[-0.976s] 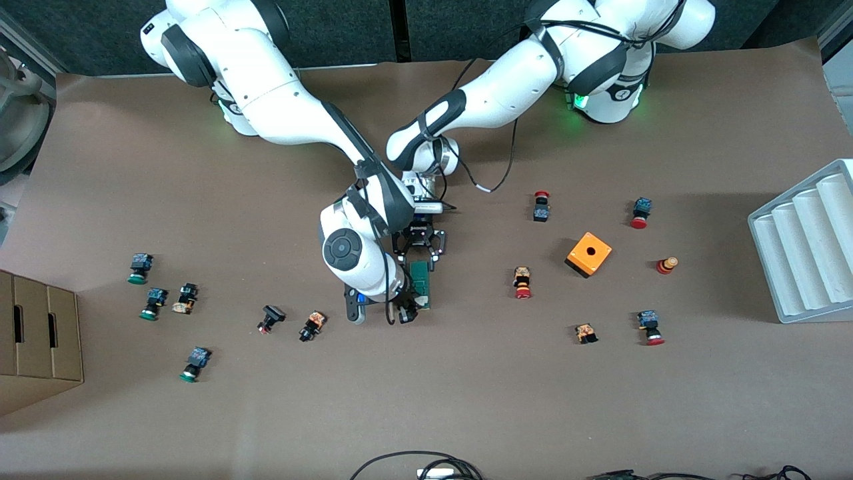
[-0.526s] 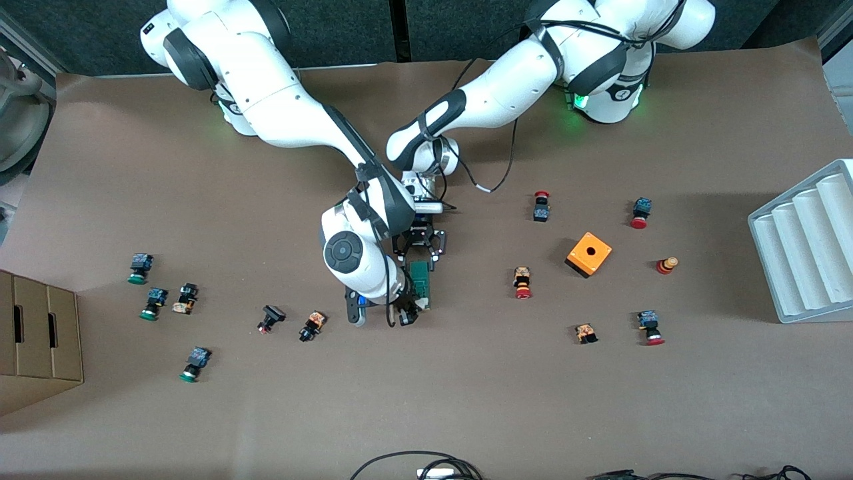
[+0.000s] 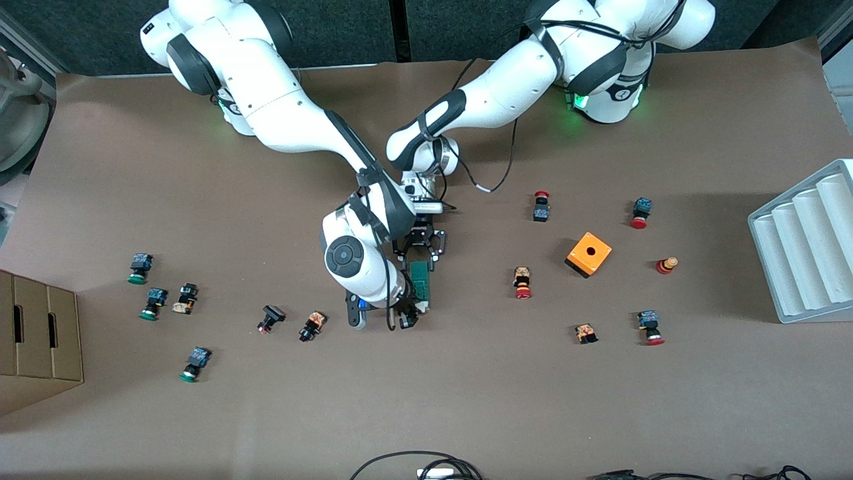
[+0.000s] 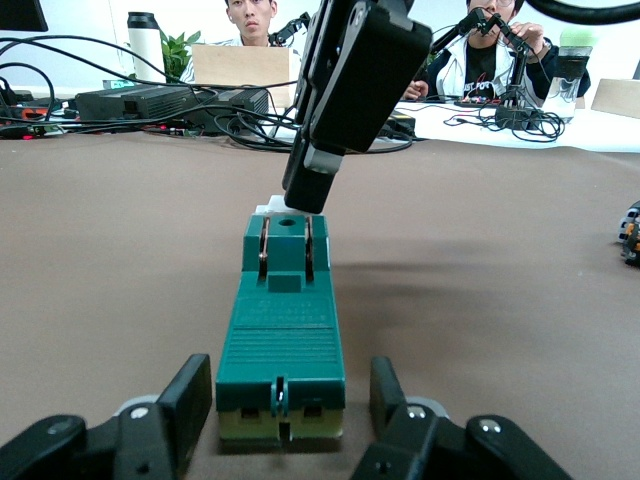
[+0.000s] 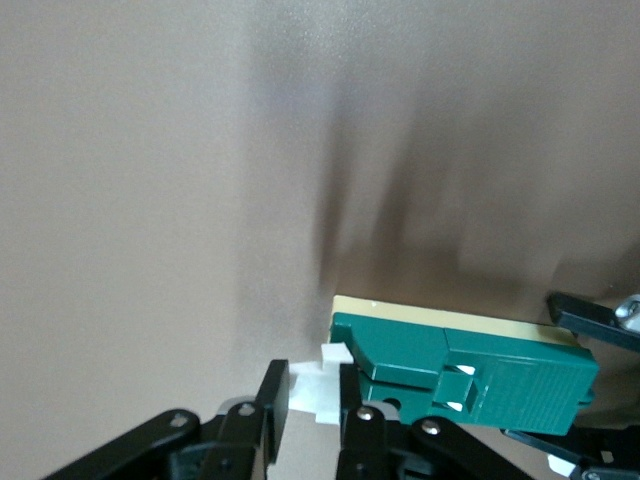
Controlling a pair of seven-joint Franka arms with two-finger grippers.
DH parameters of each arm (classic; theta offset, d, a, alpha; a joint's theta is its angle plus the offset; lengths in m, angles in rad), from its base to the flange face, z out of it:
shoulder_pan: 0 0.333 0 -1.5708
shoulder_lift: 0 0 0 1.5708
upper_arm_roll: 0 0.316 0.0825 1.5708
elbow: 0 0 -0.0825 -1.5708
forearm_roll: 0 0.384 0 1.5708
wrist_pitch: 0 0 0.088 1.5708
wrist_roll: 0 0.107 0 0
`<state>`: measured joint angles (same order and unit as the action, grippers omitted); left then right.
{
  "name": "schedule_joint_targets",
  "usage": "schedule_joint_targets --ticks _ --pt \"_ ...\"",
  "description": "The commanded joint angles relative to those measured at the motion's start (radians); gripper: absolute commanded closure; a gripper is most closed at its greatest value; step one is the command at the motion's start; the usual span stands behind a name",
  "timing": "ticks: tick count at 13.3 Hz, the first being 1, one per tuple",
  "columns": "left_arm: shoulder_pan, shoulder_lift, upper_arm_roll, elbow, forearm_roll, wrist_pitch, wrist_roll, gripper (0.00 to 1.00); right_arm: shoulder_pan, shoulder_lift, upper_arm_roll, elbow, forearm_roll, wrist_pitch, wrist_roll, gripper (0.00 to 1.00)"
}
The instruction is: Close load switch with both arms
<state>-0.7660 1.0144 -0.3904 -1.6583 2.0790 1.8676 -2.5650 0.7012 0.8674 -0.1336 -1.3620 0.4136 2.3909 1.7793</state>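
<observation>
The big brown table (image 3: pixel 466 400) fills most of the front view. Two white jointed robot arms with black bands reach from their bases to its middle. The right arm (image 3: pixel 293 127) bends down over the long green block. The left arm (image 3: pixel 506 93) comes in from its own end and stops just beside the right arm's wrist.

A grey ridged tray (image 3: pixel 806 247) sits at the left arm's end of the table. A brown cardboard box (image 3: pixel 36 340) sits at the right arm's end.

An orange cube box with a round hole on top (image 3: pixel 589 254) stands toward the left arm's end, well apart from the arms. Small push-buttons with red caps (image 3: pixel 523 283) lie around it. Small push-buttons with green caps (image 3: pixel 140 268) lie near the cardboard box.

The load switch, a narrow long green block with a small white piece (image 3: pixel 420 283), lies flat on the table in the middle, between the two grippers.

The black left gripper (image 4: pixel 285 430) is low at the end of the switch that is farther from the front camera. Its fingers (image 4: pixel 190 395) are spread, one on each side of the block, not touching it.

The black right gripper (image 5: pixel 305 400) is at the nearer end of the switch. Its two fingers pinch the white sliding piece (image 5: pixel 312 385).
</observation>
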Motion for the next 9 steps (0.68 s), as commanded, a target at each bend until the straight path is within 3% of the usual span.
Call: schedule_joint_targets --ticks 1,3,4,7,8,9 --pt "-0.016 0.029 0.002 0.020 0.009 0.004 -0.026 0.28 -0.012 0.035 0.000 0.066 0.036 -0.053 -0.014 0.45" --pt "-0.016 0.029 0.002 0.022 0.009 0.002 -0.026 0.28 -0.031 -0.010 -0.004 0.070 0.036 -0.120 -0.021 0.06" --pt "-0.016 0.029 0.002 0.022 0.007 0.002 -0.026 0.28 -0.052 -0.039 -0.003 0.070 0.033 -0.151 -0.031 0.00" --pt "-0.015 0.027 0.002 0.020 0.007 0.004 -0.018 0.27 -0.127 -0.146 -0.001 0.055 0.033 -0.273 -0.202 0.00" --pt "-0.015 0.023 0.002 0.022 0.006 0.004 -0.020 0.22 -0.159 -0.203 -0.001 0.037 0.031 -0.336 -0.283 0.00" --pt "-0.013 0.017 0.002 0.022 0.001 0.004 -0.012 0.05 -0.190 -0.262 -0.001 0.011 0.030 -0.392 -0.378 0.00"
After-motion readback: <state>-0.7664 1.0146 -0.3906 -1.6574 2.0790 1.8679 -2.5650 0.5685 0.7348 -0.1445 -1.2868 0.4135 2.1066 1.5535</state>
